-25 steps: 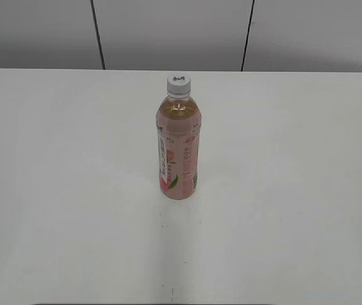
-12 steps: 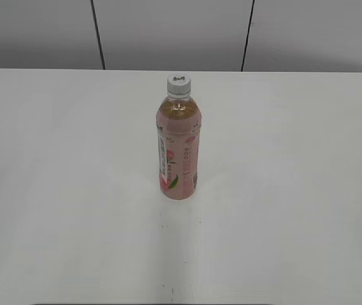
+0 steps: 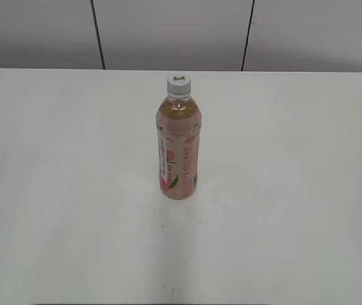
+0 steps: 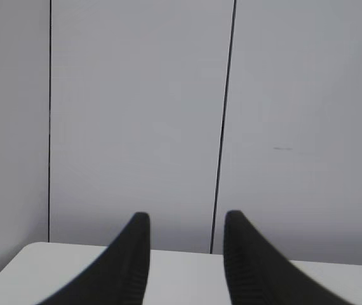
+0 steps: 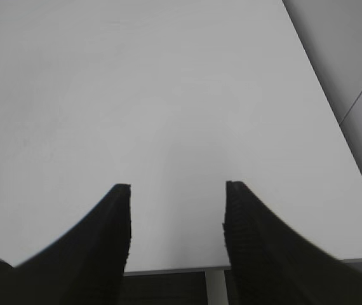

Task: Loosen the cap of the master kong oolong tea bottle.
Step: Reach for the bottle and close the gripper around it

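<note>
The master kong oolong tea bottle stands upright near the middle of the white table in the exterior view, with amber tea and a pink peach label. Its white cap sits on top, with a small dark mark. Neither gripper shows in the exterior view. My left gripper is open and empty, facing the grey panel wall over a table edge. My right gripper is open and empty above bare table near its edge. The bottle is out of both wrist views.
A grey panelled wall with dark seams runs behind the table. In the right wrist view the table's edge and right side border a darker floor area.
</note>
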Controlling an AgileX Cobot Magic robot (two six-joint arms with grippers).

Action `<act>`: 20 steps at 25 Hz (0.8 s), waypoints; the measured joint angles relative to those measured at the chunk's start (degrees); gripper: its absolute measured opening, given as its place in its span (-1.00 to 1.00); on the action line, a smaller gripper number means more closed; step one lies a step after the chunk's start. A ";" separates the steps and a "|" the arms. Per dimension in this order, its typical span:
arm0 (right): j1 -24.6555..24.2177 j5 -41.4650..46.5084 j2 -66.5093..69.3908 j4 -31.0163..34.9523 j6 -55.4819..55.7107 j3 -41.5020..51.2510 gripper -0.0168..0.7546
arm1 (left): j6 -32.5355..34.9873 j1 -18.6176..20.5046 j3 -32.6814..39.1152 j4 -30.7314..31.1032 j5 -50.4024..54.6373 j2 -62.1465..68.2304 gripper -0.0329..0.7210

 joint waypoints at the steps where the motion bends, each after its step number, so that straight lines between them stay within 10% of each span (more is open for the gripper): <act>1: 0.00 0.00 0.00 0.00 0.00 0.00 -0.01 | 0.00 0.00 0.00 0.00 -1.92 2.44 -0.27; 20: 0.00 0.00 0.00 0.00 0.00 0.00 -0.01 | -7.34 0.00 -0.12 31.78 -56.27 73.21 -0.27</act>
